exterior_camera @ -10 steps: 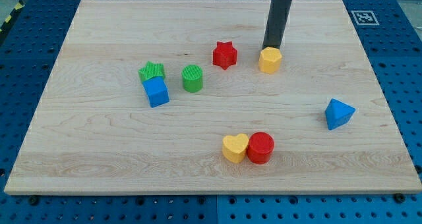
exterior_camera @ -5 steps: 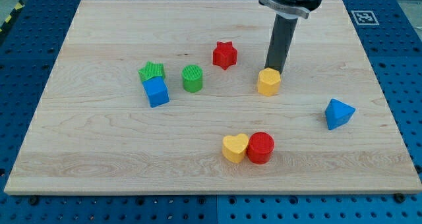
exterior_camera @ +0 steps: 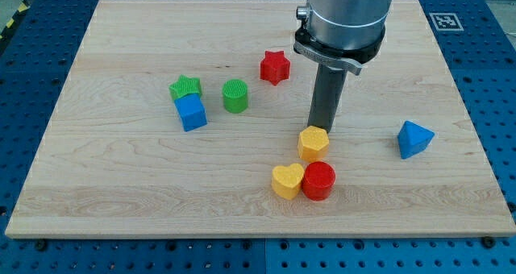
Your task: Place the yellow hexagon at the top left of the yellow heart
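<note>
The big wood surface [exterior_camera: 121, 185] fills most of the view & sits on a blue base w/ holes [exterior_camera: 496, 105]. The grey arm [exterior_camera: 345, 16] comes down from the view's top, w/ a dark rod under it. No claw on this arm, just the rod, so nothing is open or shut.

My tip [exterior_camera: 321, 130] touches the top edge of the yellow hexagon [exterior_camera: 314, 143]. The hexagon sits just above the red cylinder [exterior_camera: 318, 180] & up-right of the yellow heart [exterior_camera: 288, 180], very near both. Heart & red cylinder touch side by side, heart on the view's left.

Blue triangle block [exterior_camera: 414, 139] is well apart at the view's right. Blue cube [exterior_camera: 191, 112] is at the left, w/ the green star [exterior_camera: 185, 87] touching it just above. Green cylinder [exterior_camera: 235, 95] is near them on the right. Red star [exterior_camera: 275, 66] is up near the middle, left of the rod.
</note>
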`<state>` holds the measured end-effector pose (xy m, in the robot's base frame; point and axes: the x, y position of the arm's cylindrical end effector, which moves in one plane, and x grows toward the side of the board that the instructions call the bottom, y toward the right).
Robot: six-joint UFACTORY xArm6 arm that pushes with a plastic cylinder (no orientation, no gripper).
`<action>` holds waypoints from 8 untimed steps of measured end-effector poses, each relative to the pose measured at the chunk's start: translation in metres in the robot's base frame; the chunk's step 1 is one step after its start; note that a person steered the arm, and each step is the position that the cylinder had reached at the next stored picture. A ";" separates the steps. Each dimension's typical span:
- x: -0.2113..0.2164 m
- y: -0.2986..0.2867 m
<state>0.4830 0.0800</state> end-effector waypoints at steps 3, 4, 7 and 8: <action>0.011 0.009; 0.012 0.009; 0.026 -0.010; 0.026 -0.013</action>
<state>0.5095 0.0668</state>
